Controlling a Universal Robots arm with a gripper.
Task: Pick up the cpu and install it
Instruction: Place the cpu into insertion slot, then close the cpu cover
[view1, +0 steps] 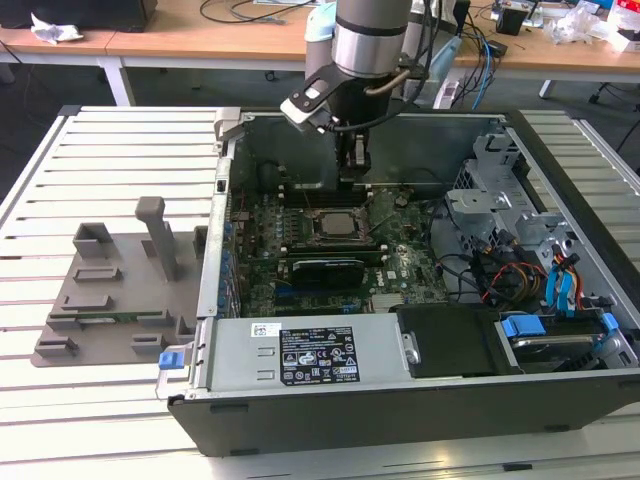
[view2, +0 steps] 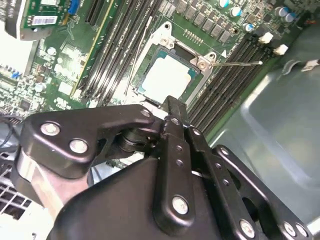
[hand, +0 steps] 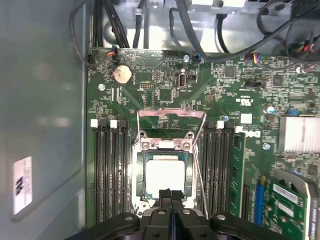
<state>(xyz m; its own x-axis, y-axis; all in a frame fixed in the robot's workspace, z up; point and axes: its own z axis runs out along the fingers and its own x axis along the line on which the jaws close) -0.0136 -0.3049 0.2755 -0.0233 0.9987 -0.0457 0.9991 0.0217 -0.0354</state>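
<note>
Exterior view first: find the gripper (view1: 352, 182) low inside the open case (view1: 400, 425), near the cpu (view1: 335, 226) on the motherboard (view1: 405, 268). First wrist view next: note fingertips (hand: 164, 198) pressed together, clasping nothing, at the edge of the cpu (hand: 164, 172) lying flat within the socket frame (hand: 141, 150). Second wrist view last: confirm the same. Judging this a seating check: stay vertical, touch lightly, steer clear of the lever wire (view2: 240, 63).

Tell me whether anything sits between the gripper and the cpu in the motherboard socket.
Nothing visible does. In both wrist views the cpu lies uncovered in its socket, and the gripper, its fingertips shut, hangs over one edge of the chip, with no cable or bracket in between.
</note>
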